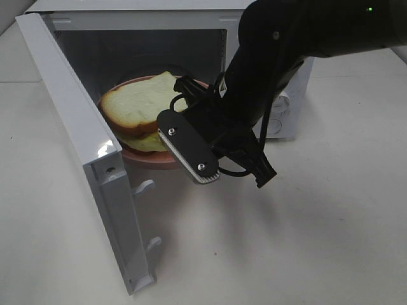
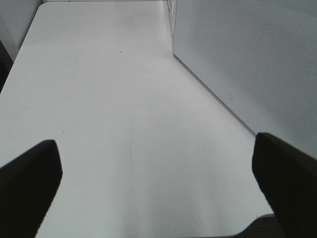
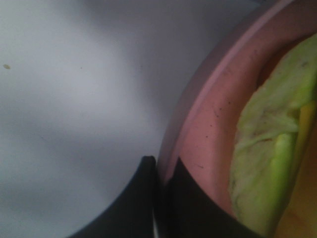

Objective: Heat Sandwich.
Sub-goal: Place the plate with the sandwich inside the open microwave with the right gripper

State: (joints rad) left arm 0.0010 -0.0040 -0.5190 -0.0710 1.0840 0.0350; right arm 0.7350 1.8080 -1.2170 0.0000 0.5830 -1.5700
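Pinching the pink plate by its rim, the right gripper held the sandwich just inside the microwave's front edge, the left gripper gaping idle; pushing the plate deeper probably came next.

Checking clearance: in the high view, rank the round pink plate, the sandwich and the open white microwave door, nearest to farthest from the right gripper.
1. Round pink plate, its rim pinched by the right gripper.
2. Sandwich, lying on that plate.
3. Open white microwave door, swung out left.
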